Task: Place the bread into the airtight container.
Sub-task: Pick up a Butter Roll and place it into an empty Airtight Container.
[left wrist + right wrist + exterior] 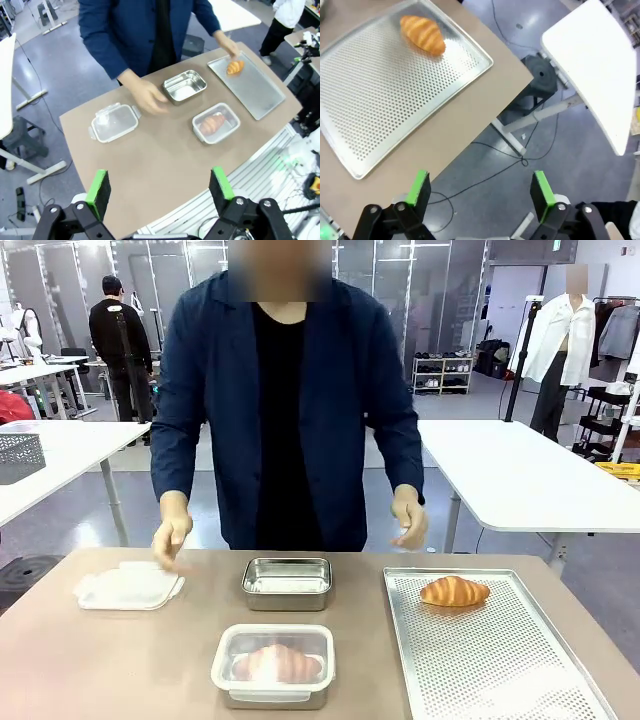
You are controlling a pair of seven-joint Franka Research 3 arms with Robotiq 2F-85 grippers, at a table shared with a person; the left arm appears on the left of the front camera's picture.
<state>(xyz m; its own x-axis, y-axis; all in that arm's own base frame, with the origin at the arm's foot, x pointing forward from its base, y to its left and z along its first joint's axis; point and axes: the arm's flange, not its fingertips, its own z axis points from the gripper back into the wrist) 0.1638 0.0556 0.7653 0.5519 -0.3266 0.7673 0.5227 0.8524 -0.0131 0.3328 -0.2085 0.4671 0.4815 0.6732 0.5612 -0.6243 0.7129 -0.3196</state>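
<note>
At the near side, the left gripper (159, 184) and right gripper (480, 184) hang empty, jaws spread wide. On the table before them, one bread (278, 664) lies inside a lidded container (222, 672). Behind it stands an open steel container (287, 583). A second bread (454, 591) rests at the far end of the perforated tray (490, 665). Farthest, a person's hand (172, 538) hovers by a spare lid (128, 586).

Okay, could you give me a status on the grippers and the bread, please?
Left gripper open, empty. Right gripper open, empty. Loose bread on tray, open container empty. Person's hand by the lid.
</note>
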